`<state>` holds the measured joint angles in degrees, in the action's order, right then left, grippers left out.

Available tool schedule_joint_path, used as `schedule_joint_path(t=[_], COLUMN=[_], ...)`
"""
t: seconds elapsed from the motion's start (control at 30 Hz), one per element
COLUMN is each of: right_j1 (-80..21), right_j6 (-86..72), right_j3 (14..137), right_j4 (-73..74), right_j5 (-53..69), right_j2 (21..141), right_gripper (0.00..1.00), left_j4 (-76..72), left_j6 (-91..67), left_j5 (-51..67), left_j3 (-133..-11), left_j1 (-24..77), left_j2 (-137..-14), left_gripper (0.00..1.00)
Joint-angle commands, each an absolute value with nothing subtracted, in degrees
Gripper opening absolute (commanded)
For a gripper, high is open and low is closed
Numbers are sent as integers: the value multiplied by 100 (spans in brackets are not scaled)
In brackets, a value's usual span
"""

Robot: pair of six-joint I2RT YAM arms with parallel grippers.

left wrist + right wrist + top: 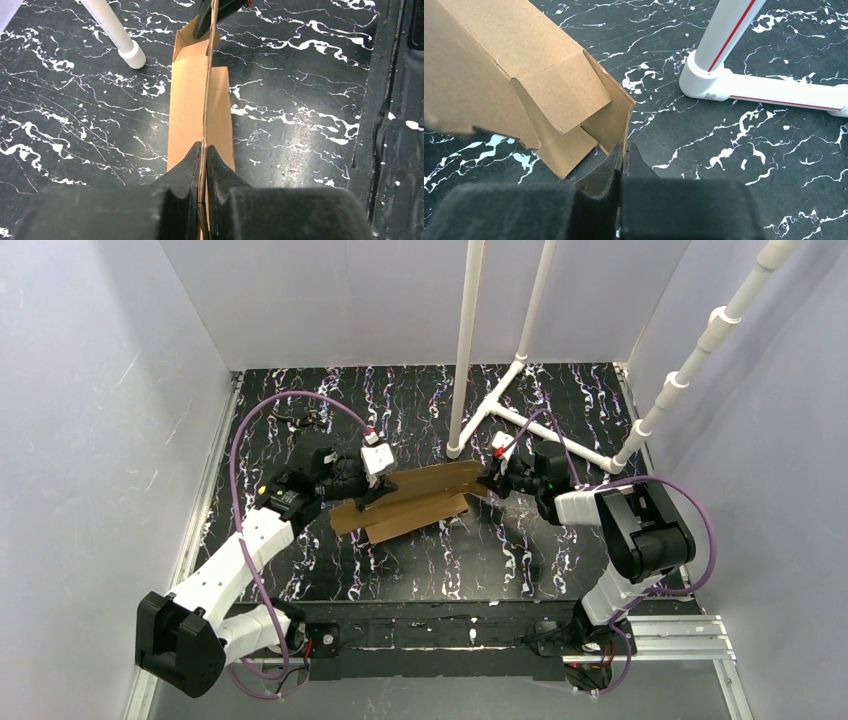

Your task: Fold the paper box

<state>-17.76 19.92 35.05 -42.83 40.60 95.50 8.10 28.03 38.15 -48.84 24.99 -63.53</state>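
Left arm [240, 550] reaches from the bench's [560, 570] near-left corner toward its centre; right arm [640, 530] bends in from the near-right. Left hand [372, 490] and right hand [487, 483] face each other, jaws pressed tight, each pinching an end of the paper box [415, 502].

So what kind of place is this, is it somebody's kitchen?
No, it looks like a robot lab test booth: a left arm and right arm bolted to a black marbled table, plain pale walls close around, and a white pipe frame standing there.
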Motion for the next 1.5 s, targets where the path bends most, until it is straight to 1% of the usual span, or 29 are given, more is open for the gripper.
schedule_joint_path(t=[0.0, 0.47, 0.9, 1.07, 1.23, 1.47], right_j1=[-1861, -1914, -1989, -2069, -2139, -2244], right_j6=[2048, 2067, 1453, 1450, 1581, 1572], right_j3=[3551, 3499, 3701, 3858, 4055, 4152], right_j4=[-4138, -3454, -2879, -2485, -1974, -1628], right_j5=[4198, 4426, 4820, 4993, 5161, 5226], right_j2=[9274, 8941, 8960, 8939, 8877, 8819], right_gripper=[1, 1, 1, 1, 5, 6], left_j4=[767, 559, 509, 493, 457, 420], left_j6=[2553, 2336, 2268, 2242, 2207, 2171], left_j5=[3507, 3329, 3218, 3168, 3112, 3112], left_j3=[-4597, -4197, -4097, -4040, -3990, -3969], left_j1=[2513, 2505, 2506, 2505, 2508, 2505], left_j2=[-6114, -5782, -5673, -5602, -5547, -5534], left_gripper=[0, 0, 0, 0, 0, 0])
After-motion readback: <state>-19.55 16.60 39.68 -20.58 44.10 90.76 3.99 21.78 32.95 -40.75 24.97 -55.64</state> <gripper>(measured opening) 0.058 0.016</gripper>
